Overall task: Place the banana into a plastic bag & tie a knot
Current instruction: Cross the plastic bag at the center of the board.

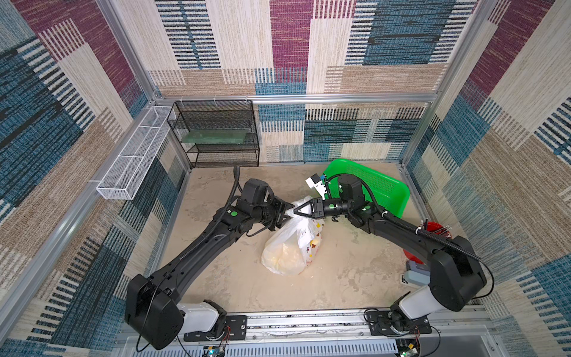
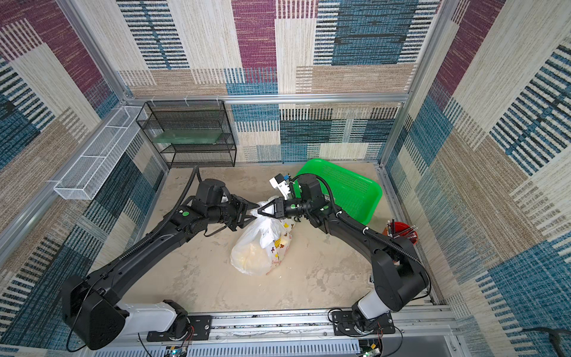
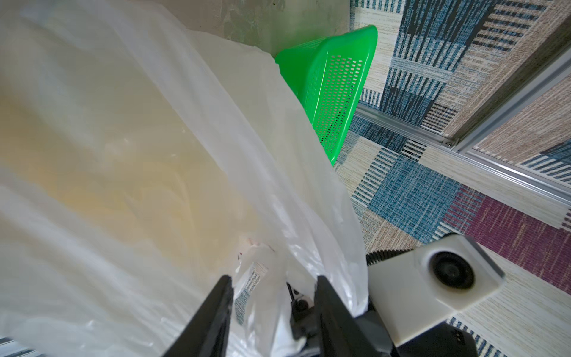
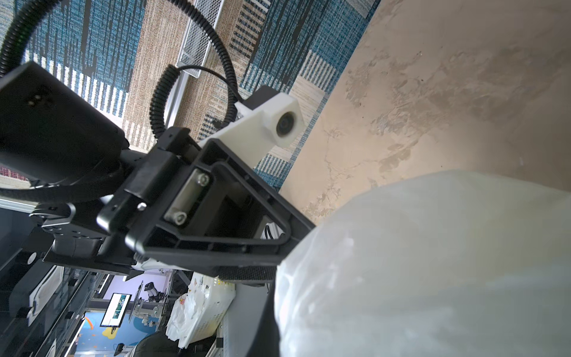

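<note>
A yellowish blur is showing through the plastic bag [image 1: 290, 250], too dim to name. The bag is lying mid-counter [image 1: 340, 278] with its top lifted. The right gripper [image 2: 259, 212] is clenching its handle plastic, and the left gripper [image 3: 274, 279] is gaping around another strip. A green basket [image 1: 380, 182] is leaning in the far right corner.

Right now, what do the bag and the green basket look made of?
The plastic bag: thin plastic film, translucent, slightly glossy; it creases and yellowish contents show through. The green basket: looks like rigid moulded plastic, smooth sheen, perforated walls.
</note>
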Available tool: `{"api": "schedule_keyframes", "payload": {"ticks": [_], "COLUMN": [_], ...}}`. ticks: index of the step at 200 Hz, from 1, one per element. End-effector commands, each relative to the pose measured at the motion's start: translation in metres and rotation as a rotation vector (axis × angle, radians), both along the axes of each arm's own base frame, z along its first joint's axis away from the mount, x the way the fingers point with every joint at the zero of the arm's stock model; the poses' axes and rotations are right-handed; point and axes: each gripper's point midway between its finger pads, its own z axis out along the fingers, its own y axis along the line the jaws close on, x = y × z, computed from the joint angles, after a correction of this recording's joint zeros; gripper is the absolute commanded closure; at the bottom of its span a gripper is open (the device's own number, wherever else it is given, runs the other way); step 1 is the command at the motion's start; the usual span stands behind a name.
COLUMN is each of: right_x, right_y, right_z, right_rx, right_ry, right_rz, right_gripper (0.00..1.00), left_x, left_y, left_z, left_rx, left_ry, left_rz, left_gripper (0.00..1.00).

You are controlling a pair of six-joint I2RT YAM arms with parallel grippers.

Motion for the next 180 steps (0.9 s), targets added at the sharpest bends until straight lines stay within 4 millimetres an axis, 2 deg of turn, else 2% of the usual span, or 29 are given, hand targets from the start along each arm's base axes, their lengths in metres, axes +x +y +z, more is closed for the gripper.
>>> {"api": "schedule_keyframes", "payload": {"ticks": [1,24,66,95,121,141,149,168,180], "right_x": [0.0,0.003,0.006,0.007,0.009,0.01,0.011,0.012,0.012], "right_y": [0.003,0.003,0.006,0.008,0.007,0.006,0.004,-0.001,-0.005], "right_z": [0.009,0.009,0.01,0.011,0.013,0.012,0.012,0.01,0.011], "right_rx": [0.026,0.024,0.023,0.024,0.02,0.003,-0.011,-0.052,-0.074], "right_ry": [-0.045,-0.052,-0.055,-0.058,-0.063,-0.061,-0.065,-0.07,-0.076], "right_rz": [0.019,0.008,0.002,0.001,-0.013,-0.026,-0.037,-0.067,-0.082], "right_gripper": [1.0,1.0,1.0,1.0,1.0,1.0,0.92,0.63,0.52], "left_x": [0.004,0.001,-0.004,-0.006,-0.009,-0.01,-0.009,-0.009,-0.01], "left_y": [-0.006,-0.007,-0.008,-0.011,-0.01,-0.008,-0.008,-0.006,-0.004], "left_z": [0.006,0.003,-0.001,-0.004,-0.006,-0.007,-0.007,-0.009,-0.01], "left_rx": [-0.023,-0.02,-0.031,-0.034,-0.029,-0.017,-0.017,-0.015,-0.009], "left_ry": [-0.019,0.0,0.026,0.038,0.045,0.044,0.035,0.027,0.018], "left_rz": [-0.006,-0.013,-0.011,-0.025,-0.028,-0.029,-0.028,-0.022,-0.02], "left_gripper": [0.56,0.63,0.82,0.84,1.0,1.0,1.0,1.0,1.0]}}
